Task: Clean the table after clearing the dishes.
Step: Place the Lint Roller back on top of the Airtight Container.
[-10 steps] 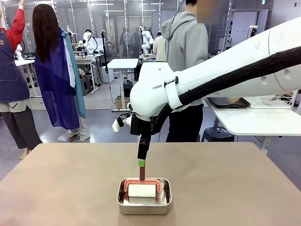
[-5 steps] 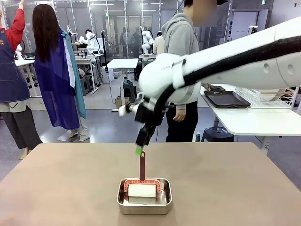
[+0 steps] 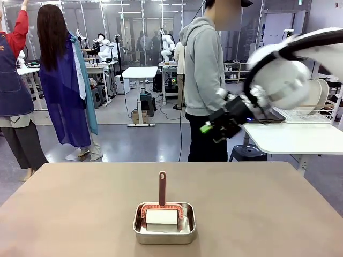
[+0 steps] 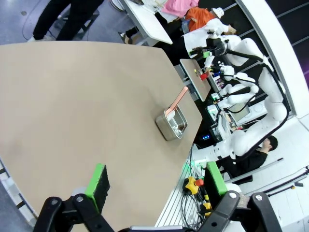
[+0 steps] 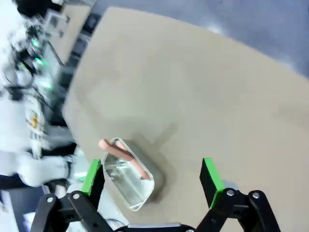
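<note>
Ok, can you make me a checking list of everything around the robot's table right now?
Surface: the table top is bare apart from one pan; no spills seen.
Job's things: white plates stand in a wire rack on the white side table.
Clutter: a steel pan holds a lint roller, its handle sticking up.
Grippers: the right gripper is in the air off to the right, open and empty; the left gripper is open, high above the table.
Cables: a black hose runs along the right arm.
Surroundings: a person in a grey hoodie stands beyond the table; others farther back.
</note>
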